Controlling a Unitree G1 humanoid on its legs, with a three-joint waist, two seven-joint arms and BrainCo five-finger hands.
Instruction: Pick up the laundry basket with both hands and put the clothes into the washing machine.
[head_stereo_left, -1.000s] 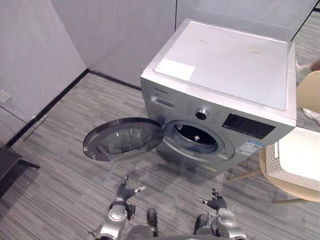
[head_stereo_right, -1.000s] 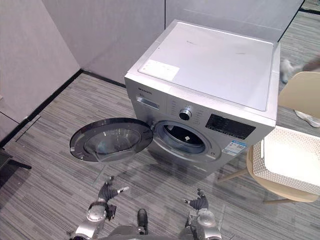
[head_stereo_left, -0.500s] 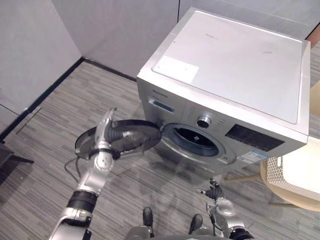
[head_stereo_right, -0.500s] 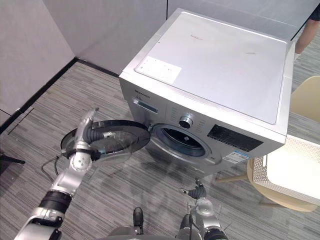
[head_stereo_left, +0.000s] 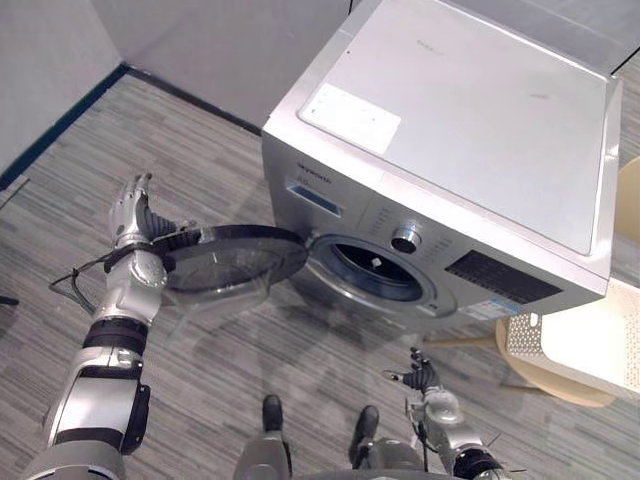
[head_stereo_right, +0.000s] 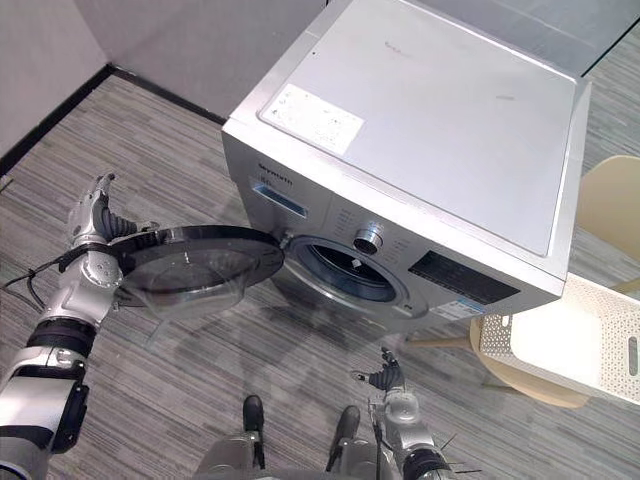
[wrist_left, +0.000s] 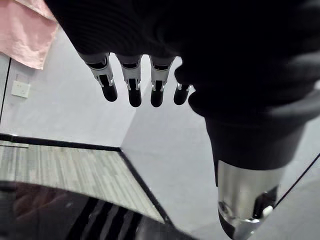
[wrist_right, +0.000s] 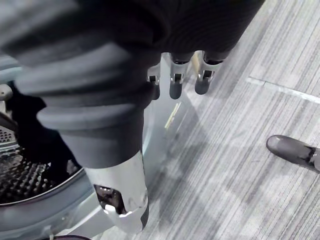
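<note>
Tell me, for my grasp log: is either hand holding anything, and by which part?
Nothing is held: left hand open at the outer rim of the door, right hand open, low.

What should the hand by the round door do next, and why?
Probably push the door shut, since it stands wide open; the white basket sits untouched at the right. The right hand hangs low, open.

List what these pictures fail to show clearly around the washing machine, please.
Drum: eye views, inside too dark to tell if clothes lie there.
White basket: cut off by the right edge of both eye views.
Pink cloth: left wrist view, cut off at the corner; its kind is unclear.
Left hand at the door: contact cannot be told.
</note>
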